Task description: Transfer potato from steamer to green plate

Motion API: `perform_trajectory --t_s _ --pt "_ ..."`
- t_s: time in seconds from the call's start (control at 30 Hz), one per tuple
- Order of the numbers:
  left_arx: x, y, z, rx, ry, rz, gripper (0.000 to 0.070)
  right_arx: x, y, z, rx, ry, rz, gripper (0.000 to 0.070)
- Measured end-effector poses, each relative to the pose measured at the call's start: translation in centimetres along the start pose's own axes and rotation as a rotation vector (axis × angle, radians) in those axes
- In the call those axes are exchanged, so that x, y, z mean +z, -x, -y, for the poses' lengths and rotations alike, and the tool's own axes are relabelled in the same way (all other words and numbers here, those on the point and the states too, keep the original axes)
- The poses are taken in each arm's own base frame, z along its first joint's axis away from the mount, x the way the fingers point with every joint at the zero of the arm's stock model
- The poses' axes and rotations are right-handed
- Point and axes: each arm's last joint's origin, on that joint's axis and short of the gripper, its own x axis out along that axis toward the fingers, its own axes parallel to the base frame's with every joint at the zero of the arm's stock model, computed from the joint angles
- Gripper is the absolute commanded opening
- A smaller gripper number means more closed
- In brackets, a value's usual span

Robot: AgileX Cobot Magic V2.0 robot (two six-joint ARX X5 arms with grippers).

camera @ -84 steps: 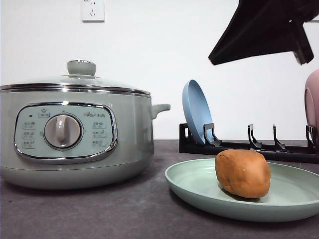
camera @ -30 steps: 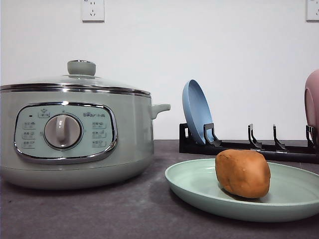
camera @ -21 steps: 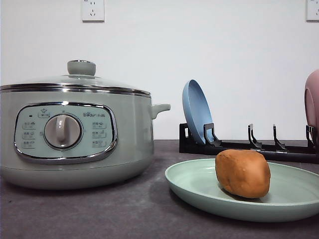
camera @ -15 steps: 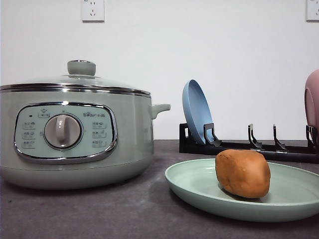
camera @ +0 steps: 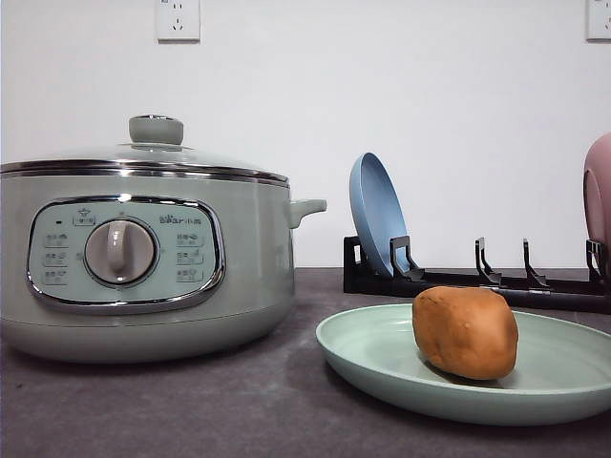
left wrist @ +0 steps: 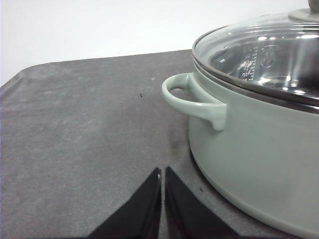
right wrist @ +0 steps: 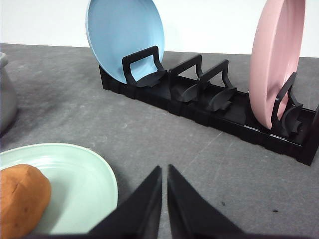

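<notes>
1. You have a white wall behind a dark grey surface (camera: 191, 410), with a wall socket (camera: 178, 19) at the upper left of the front frame.
2. The steamer (camera: 143, 239) sits at the left of the front frame with its glass lid (camera: 143, 157) on and its dial panel facing you.
3. The green plate (camera: 401, 367) lies flat at the lower right of the front frame, just beside the steamer and not touching it.
4. The potato (camera: 466, 332) rests on the green plate, near the plate's middle, with nothing gripping it.
5. Behind the plate you see a black rack (camera: 477, 277) holding a blue plate (camera: 377, 215) on edge at its left end and a pink plate (camera: 599, 200) at the right edge of the frame.
6. Your left hand (left wrist: 162, 174) appears at the bottom of the left wrist frame with its fingers pressed together on nothing, over bare surface beside the steamer's side handle (left wrist: 192, 99).
7. Your right hand (right wrist: 164, 172) appears at the bottom of the right wrist frame, also pressed together and empty, near the green plate's rim with the potato at the lower left corner of that frame and the rack beyond.
</notes>
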Motion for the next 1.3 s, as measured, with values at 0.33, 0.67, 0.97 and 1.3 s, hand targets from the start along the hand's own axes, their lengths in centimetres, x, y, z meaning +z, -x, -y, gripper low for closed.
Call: perform_trajectory --t_s 0.33,0.67,0.97,1.3 --pt "0.00 0.00 0.00 0.000 0.000 0.000 0.0005 0.00 0.00 0.00 0.000 0.000 0.000 0.0006" --pt "0.00 0.00 0.00 0.000 0.000 0.000 0.0005 0.00 0.00 0.00 0.000 0.000 0.000 0.0006" --pt "0.00 0.00 0.00 0.000 0.000 0.000 0.0005 0.00 0.00 0.00 0.000 0.000 0.000 0.0006" --pt "0.00 0.00 0.00 0.000 0.000 0.000 0.0005 0.00 0.00 0.00 0.000 0.000 0.000 0.0006"
